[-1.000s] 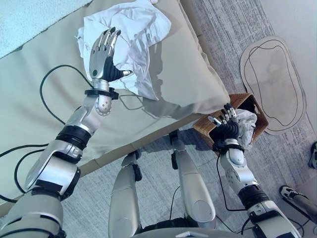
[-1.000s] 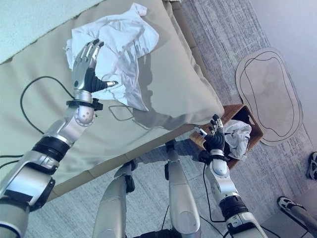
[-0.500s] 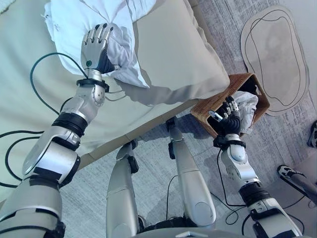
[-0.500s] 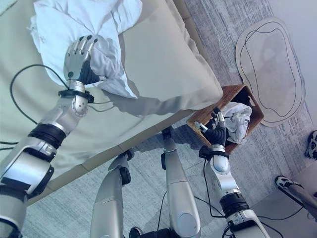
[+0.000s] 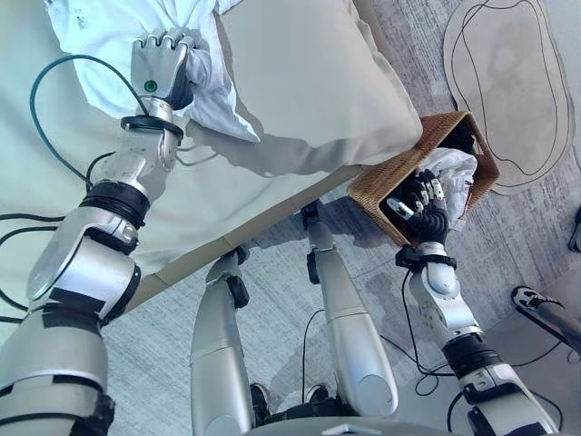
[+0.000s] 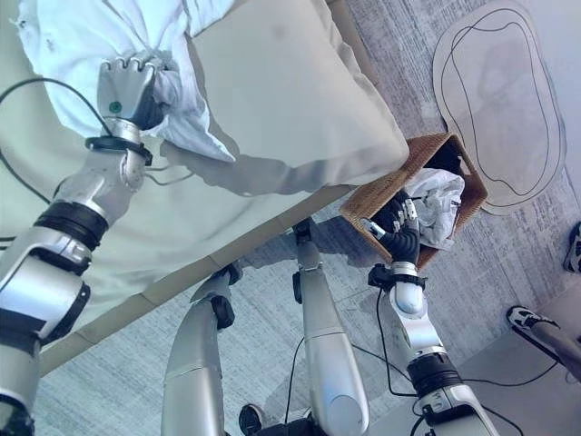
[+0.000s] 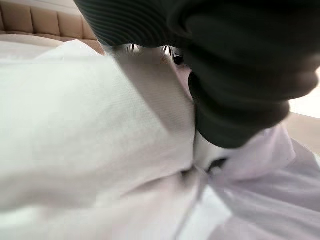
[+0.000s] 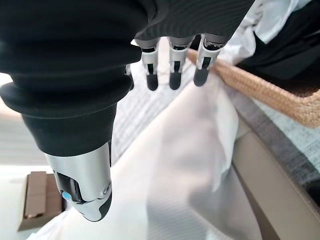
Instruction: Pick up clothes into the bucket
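A crumpled white garment (image 5: 100,36) lies on the beige bed at the upper left. My left hand (image 5: 162,68) rests on it with its fingers curled into the fabric, and folds of the garment (image 7: 75,150) bunch right against the palm. On the floor at the right stands a wicker basket (image 5: 377,186), tilted, with a white cloth (image 5: 454,173) hanging over its rim. My right hand (image 5: 425,207) hovers at the basket's near edge with relaxed, straight fingers (image 8: 171,67) above the white cloth (image 8: 175,165) and the woven rim (image 8: 260,92), holding nothing.
The bed's bare beige mattress shows beside the garment, its corner overhanging the basket. An oval rug (image 5: 508,82) lies on the grey carpet beyond the basket. A person's shoe (image 5: 537,307) shows at the lower right.
My left hand's fingers, spread flat on the garment a second ago, have curled into the fabric. The right hand has edged closer to the basket's rim. The camera has shifted.
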{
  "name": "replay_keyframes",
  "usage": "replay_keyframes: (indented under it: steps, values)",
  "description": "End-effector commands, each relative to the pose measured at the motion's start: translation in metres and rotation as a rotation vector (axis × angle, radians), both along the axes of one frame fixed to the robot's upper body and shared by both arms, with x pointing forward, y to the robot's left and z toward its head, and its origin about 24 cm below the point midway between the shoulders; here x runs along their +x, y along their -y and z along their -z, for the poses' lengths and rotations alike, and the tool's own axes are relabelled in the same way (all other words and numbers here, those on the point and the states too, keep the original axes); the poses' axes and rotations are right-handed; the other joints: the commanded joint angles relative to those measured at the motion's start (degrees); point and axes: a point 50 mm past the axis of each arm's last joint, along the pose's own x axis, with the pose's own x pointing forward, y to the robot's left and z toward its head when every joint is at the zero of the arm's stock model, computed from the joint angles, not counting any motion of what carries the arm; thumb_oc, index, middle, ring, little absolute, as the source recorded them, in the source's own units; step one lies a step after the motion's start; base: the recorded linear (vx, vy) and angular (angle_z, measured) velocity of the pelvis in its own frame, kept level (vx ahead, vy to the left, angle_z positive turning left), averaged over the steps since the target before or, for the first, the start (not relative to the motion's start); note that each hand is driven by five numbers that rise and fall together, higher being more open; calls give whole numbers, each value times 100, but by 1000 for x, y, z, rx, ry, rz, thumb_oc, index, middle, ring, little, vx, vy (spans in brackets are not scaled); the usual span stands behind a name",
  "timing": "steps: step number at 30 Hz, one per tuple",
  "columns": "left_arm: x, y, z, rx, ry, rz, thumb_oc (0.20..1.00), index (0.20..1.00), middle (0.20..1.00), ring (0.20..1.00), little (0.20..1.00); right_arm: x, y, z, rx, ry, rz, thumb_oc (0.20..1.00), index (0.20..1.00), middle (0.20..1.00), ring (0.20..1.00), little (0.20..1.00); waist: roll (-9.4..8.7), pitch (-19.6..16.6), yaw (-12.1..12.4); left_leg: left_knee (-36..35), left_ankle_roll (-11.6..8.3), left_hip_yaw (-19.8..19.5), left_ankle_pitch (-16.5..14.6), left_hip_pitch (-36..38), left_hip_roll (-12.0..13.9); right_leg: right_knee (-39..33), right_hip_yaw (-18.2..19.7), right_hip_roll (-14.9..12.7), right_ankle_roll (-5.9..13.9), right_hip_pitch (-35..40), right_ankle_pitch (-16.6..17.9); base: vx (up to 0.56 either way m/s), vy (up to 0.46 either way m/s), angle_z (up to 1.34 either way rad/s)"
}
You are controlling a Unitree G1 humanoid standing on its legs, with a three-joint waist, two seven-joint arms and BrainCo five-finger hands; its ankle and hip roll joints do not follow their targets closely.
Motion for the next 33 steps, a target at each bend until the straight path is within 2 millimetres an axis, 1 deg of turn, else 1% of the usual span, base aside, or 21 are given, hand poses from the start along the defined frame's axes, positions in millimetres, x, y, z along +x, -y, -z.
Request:
replay_keyframes:
  steps: [1,4,9,11,12,15,16,17,18,20,21,22,23,24,25,27,28,29,30,32,33]
  values:
    - [-3,-19,22,-19,-79,-51,200,200,200,200,200,-8,18,-11,-44,70,33,1000,1000,1000,1000,1000,66,-147,-106,212,138,-293,-109,-136,-51,-325,-318,-457,423,332,169,0,0,0]
    - [-3,-17,28,-31,-99,-41,200,200,200,200,200,-6,18,-12,-50,67,35,1000,1000,1000,1000,1000,94,-189,-81,132,122,-322,-89,54,-85,-343,-360,-474,424,521,144,6,-2,1]
    - [-6,-10,50,-94,-153,21,200,200,200,200,200,-3,18,-12,-70,50,44,1000,1000,1000,1000,1000,129,-298,23,-41,115,-378,-85,580,-130,-356,-441,-509,408,1043,72,25,-2,4]
    - [-8,-6,52,-104,-153,49,200,200,200,200,200,-3,19,-13,-80,50,49,1000,1000,1000,1000,1000,134,-301,49,-92,113,-394,-88,725,-144,-386,-463,-530,407,1200,62,39,-16,7]
    - [-13,3,58,-146,-158,131,200,200,200,200,200,0,21,-17,-125,54,59,1000,1000,1000,1000,1000,137,-379,146,-215,94,-426,-86,1027,-164,-499,-521,-568,412,1532,60,65,-23,6]
    - [-25,15,66,-215,-168,249,200,200,200,200,200,3,23,-28,-190,77,73,1000,1000,1000,1000,1000,164,-461,295,-404,74,-487,-76,1478,-194,-694,-625,-616,420,2048,54,71,-30,6]
    - [-25,14,67,-217,-169,248,200,200,200,200,200,3,23,-28,-191,77,72,1000,1000,1000,1000,1000,164,-442,283,-419,73,-491,-72,1511,-195,-709,-632,-616,420,2084,58,75,-27,12]
    - [-35,23,70,-293,-170,340,200,200,200,200,200,6,25,-35,-218,91,84,1000,1000,1000,1000,1000,186,-528,386,-580,77,-526,-23,1788,-235,-845,-694,-657,419,2374,86,82,-21,16]
    - [-38,26,73,-341,-175,377,200,200,200,200,200,8,24,-39,-229,101,84,1000,1000,1000,1000,1000,198,-571,442,-615,68,-542,-55,1921,-234,-873,-719,-648,417,2529,45,108,-33,20]
    - [-48,36,82,-507,-200,498,200,200,200,200,200,13,24,-42,-264,99,88,1000,1000,1000,1000,1000,205,-646,529,-791,75,-587,6,2220,-264,-1004,-787,-676,404,2847,66,77,-39,13]
    - [-55,41,81,-567,-196,560,200,200,200,200,200,14,24,-45,-279,104,87,1000,1000,1000,1000,1000,216,-668,584,-813,70,-621,-30,2329,-249,-1017,-817,-667,400,2980,22,63,-40,16]
    - [-62,43,85,-606,-214,605,200,200,200,200,200,15,23,-46,-305,103,78,1000,1000,1000,1000,1000,217,-707,619,-893,74,-650,18,2449,-261,-1084,-862,-684,389,3119,36,85,-33,13]
    - [-67,48,87,-653,-220,653,200,200,200,200,200,15,22,-46,-341,97,72,1000,1000,1000,1000,1000,233,-753,678,-927,73,-680,-21,2579,-249,-1094,-894,-676,385,3259,-13,49,-21,17]
    - [-67,48,87,-654,-220,652,200,200,200,200,200,15,22,-46,-342,97,72,1000,1000,1000,1000,1000,226,-753,666,-953,76,-680,21,2577,-261,-1114,-896,-685,383,3258,18,84,-37,20]
    - [-74,56,93,-711,-253,718,200,200,200,200,200,17,19,-45,-413,82,50,1000,1000,1000,1000,1000,224,-826,731,-1018,76,-732,-6,2784,-234,-1153,-953,-673,373,3498,-39,52,-41,28]
    - [-79,61,90,-722,-255,762,200,200,200,200,200,18,18,-43,-447,69,39,1000,1000,1000,1000,1000,217,-885,756,-1115,82,-768,50,2881,-250,-1212,-1001,-685,372,3591,-12,62,-37,28]
    - [-86,66,87,-719,-263,821,200,200,200,200,200,18,13,-45,-511,78,-6,1000,1000,1000,1000,1000,223,-1004,818,-1305,68,-814,96,3082,-238,-1311,-1074,-653,374,3774,-13,46,-19,22]
    - [-86,66,88,-720,-264,821,200,200,200,200,200,18,12,-44,-511,77,-7,1000,1000,1000,1000,1000,224,-999,812,-1333,66,-819,107,3110,-238,-1326,-1082,-652,373,3799,-10,91,-24,20]
    - [-91,71,85,-731,-277,877,200,200,200,200,200,18,4,-43,-551,73,-83,1000,1000,1000,1000,1000,235,-1150,860,-1545,43,-865,188,3302,-221,-1426,-1149,-617,382,3953,-9,67,-16,12]
    - [-93,73,83,-730,-284,901,200,200,200,200,200,18,0,-42,-570,73,-121,1000,1000,1000,1000,1000,235,-1208,873,-1687,24,-890,249,3420,-211,-1502,-1207,-598,381,4059,-8,63,-19,16]
    - [-98,79,76,-706,-294,960,200,200,200,200,200,17,-14,-46,-610,99,-235,1000,1000,1000,1000,1000,232,-1345,911,-1829,-4,-904,309,3584,-201,-1599,-1274,-554,380,4204,-10,66,-23,17]
